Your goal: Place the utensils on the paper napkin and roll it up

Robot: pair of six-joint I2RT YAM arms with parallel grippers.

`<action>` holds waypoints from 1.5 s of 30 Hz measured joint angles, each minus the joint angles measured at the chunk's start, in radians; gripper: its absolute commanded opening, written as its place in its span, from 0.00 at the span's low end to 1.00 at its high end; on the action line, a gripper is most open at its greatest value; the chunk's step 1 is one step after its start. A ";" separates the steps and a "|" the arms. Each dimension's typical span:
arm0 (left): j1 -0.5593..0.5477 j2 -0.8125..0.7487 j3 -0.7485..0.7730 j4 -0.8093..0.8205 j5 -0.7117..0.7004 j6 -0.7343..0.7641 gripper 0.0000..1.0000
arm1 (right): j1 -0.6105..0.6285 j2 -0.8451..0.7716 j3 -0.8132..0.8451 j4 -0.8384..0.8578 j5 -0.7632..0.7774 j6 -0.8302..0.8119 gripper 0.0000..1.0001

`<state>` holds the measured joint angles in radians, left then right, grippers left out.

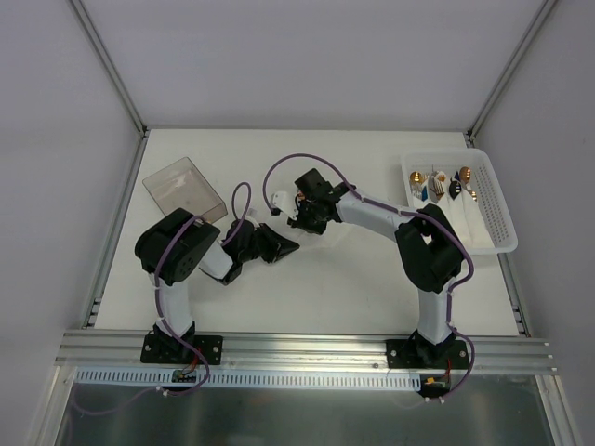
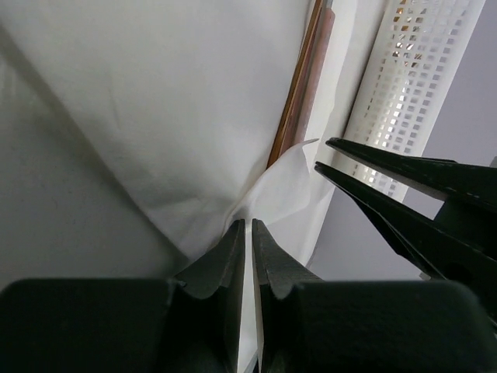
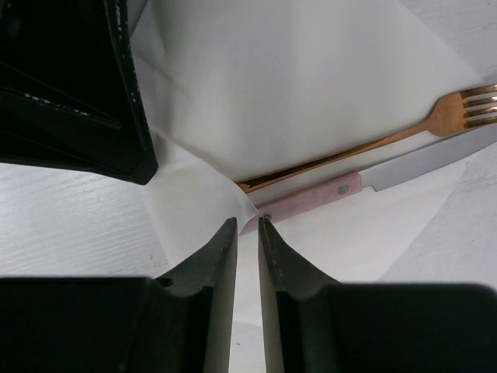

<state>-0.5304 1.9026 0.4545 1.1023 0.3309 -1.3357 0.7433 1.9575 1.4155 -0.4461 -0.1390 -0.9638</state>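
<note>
Left tool [image 2: 248, 225] is pinching the paper napkin [image 2: 155, 93] edge. Right tool [image 3: 247, 224] is hovering narrowed by the fork [image 3: 365, 145] handle, grip unclear. Bare tabletop [image 1: 353, 297] is stretching toward the near edge.

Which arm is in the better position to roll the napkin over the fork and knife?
Left, probably. The left gripper is shut on the paper napkin, whose creases gather at its tips, beside the fork and knife handles. Whether the right gripper holds paper is unclear.

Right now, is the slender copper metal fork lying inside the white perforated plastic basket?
No, the fork lies on the white paper napkin beside a pink-handled knife.
</note>
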 measured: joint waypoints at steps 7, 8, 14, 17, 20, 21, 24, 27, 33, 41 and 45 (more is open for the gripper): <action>0.000 0.018 0.000 0.024 0.000 -0.037 0.08 | -0.014 0.000 0.024 -0.022 -0.012 0.071 0.20; 0.000 0.020 0.000 0.027 0.000 -0.040 0.08 | -0.023 -0.001 0.032 -0.035 -0.024 0.092 0.18; 0.000 0.022 0.001 0.028 0.000 -0.045 0.08 | -0.141 -0.029 0.062 -0.115 -0.163 0.248 0.14; 0.000 0.022 0.002 0.027 0.000 -0.045 0.08 | -0.206 -0.040 0.062 -0.144 -0.254 0.333 0.13; 0.000 0.022 0.004 0.027 0.000 -0.044 0.08 | -0.245 -0.039 0.060 -0.161 -0.351 0.415 0.13; 0.000 0.022 0.004 0.027 0.000 -0.044 0.09 | -0.251 -0.039 0.059 -0.166 -0.384 0.441 0.13; 0.000 0.022 0.005 0.026 0.000 -0.044 0.09 | -0.255 -0.039 0.045 -0.162 -0.471 0.509 0.13; 0.000 0.022 0.007 0.026 0.000 -0.044 0.09 | -0.255 -0.039 0.013 -0.156 -0.523 0.554 0.13; 0.000 0.023 0.008 0.026 0.000 -0.044 0.09 | -0.255 -0.029 -0.026 -0.150 -0.547 0.599 0.11; 0.000 0.024 0.009 0.026 0.000 -0.044 0.09 | -0.255 0.035 -0.036 -0.117 -0.508 0.636 0.11; 0.000 0.024 0.009 0.026 0.000 -0.044 0.09 | -0.255 0.068 -0.036 -0.105 -0.476 0.659 0.10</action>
<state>-0.5308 1.9266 0.4633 1.1278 0.3309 -1.3800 0.4885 2.0251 1.3796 -0.5507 -0.6155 -0.3050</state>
